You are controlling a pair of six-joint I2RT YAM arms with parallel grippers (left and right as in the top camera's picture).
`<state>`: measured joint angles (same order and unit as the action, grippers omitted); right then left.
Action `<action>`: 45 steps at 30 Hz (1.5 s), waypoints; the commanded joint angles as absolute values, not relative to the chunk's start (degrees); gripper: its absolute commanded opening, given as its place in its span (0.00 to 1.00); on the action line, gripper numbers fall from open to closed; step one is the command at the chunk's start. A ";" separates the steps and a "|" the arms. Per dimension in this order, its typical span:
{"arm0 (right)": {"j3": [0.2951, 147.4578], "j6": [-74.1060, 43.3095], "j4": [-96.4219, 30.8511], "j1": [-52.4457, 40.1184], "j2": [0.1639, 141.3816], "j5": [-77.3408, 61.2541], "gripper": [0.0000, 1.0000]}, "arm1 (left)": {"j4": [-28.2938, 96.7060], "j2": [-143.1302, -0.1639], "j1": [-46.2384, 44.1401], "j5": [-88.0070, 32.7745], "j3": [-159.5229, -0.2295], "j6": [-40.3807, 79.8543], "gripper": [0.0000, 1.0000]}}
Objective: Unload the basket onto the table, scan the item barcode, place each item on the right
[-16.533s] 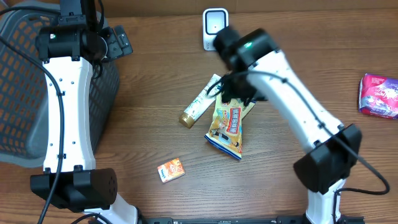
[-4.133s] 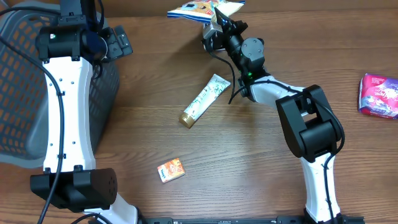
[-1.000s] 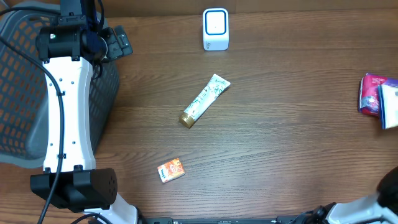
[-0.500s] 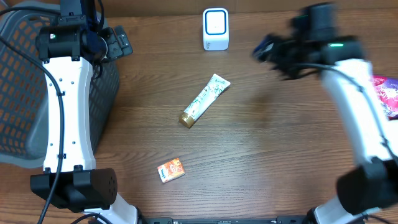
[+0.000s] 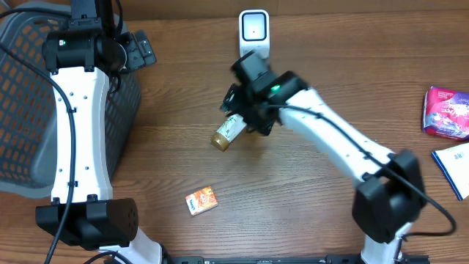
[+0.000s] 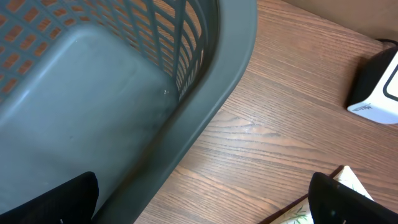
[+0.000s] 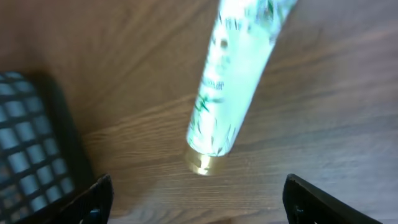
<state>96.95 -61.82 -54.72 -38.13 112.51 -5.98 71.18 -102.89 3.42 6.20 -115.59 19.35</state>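
- Grey plastic mesh basket (image 5: 29, 110) is sitting at the table's left edge. I am seeing nothing in the part that shows; its floor is bare in the left wrist view.
- Left gripper (image 6: 202, 190) is hanging by the basket's rim, jaws spread wide, holding nothing.
- Small orange carton (image 5: 201, 199) is lying toward the front edge.
- White-and-green squeeze tube with a gold cap (image 5: 226, 134), the item to scan, is lying flat mid-table.
- Right gripper (image 7: 198, 193) is hovering over the tube, released. Its jaws are standing wide with the cap end roughly between them, touching nothing as far as I can tell.
- I am judging the step in hand as picking up the tube. To do it well, I am planning to:
  - close across the tube's body rather than on the slick cap;
  - keep the fingers off the barcode, though I cannot tell which face carries it.
- White box-shaped scanner (image 5: 254, 33) is standing at the back edge.
- Purple packet (image 5: 445, 111) and blue-edged white packet (image 5: 454, 167) are lying at the right edge.
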 commanded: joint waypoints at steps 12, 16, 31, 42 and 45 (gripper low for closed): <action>96.86 -78.11 -49.47 -39.31 121.60 0.71 0.88 | 71.35 -103.55 3.36 5.93 -115.55 19.31 1.00; 96.86 -78.32 -46.96 -39.31 123.81 -1.19 0.91 | 71.37 -103.55 3.36 5.96 -115.55 19.31 1.00; 96.86 -77.49 -45.54 -39.35 129.91 -3.09 0.31 | 71.37 -103.55 3.36 5.93 -115.55 19.31 1.00; 96.88 -67.40 -50.02 -37.91 129.21 -20.73 0.12 | 71.35 -103.55 3.36 5.93 -115.55 19.31 1.00; 96.88 -57.65 -50.35 -35.75 128.77 -36.73 0.14 | 71.35 -103.55 3.36 5.93 -115.55 19.31 1.00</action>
